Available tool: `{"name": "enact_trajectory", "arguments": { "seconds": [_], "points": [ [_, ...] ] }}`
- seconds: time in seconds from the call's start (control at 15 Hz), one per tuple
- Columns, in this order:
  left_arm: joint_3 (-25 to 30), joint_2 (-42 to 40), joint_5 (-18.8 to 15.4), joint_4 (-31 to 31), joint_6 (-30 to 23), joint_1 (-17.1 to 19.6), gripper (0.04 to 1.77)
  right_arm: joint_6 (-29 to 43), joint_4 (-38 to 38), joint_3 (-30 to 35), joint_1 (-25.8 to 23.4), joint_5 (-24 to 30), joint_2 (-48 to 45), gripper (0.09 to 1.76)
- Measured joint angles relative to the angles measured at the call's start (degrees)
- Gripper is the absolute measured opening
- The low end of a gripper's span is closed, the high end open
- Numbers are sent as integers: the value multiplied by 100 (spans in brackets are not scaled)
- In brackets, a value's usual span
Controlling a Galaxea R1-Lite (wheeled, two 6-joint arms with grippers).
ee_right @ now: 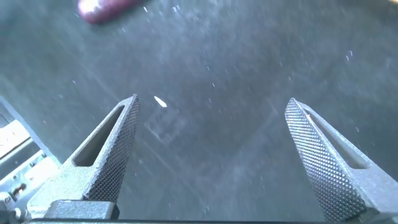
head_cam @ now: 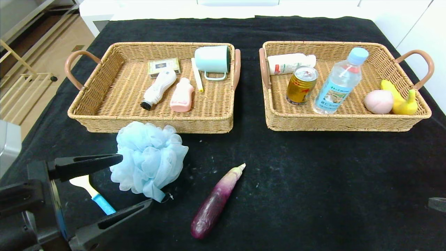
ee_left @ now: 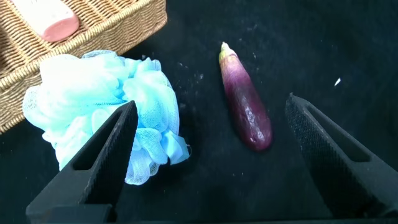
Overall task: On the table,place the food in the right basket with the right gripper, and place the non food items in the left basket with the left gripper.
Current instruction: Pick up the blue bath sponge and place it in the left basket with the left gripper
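Observation:
A light blue bath pouf lies on the black cloth in front of the left basket; it also shows in the left wrist view. A purple eggplant lies at the front centre, also in the left wrist view. A white and blue spatula lies by the pouf. My left gripper is open and empty at the front left, one finger beside the pouf. My right gripper is open and empty over bare cloth at the front right; only its edge shows in the head view.
The left basket holds a mint cup, a pink bottle, a white brush, a small box and a white stick. The right basket holds a can, water bottle, white bottle, peach and banana.

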Motion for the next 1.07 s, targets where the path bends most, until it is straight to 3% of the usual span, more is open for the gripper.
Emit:
{"name": "enact_trajectory", "arguments": {
  "seconds": [0.13,0.47,0.93,1.07],
  "points": [
    [16,17,13,9,-2,2,172,21,-187,116,0,471,-69,170],
    [-100,23,171,20,-35,33,172,-9,-346,240,-21,939,-169,170],
    [-642,-27,356,301,-13,59,172,-323,-1479,741,-18,1096,-87,170],
    [-955,-32,482,841,-29,74,172,-371,-1523,753,-51,1107,-67,170]
  ]
}}
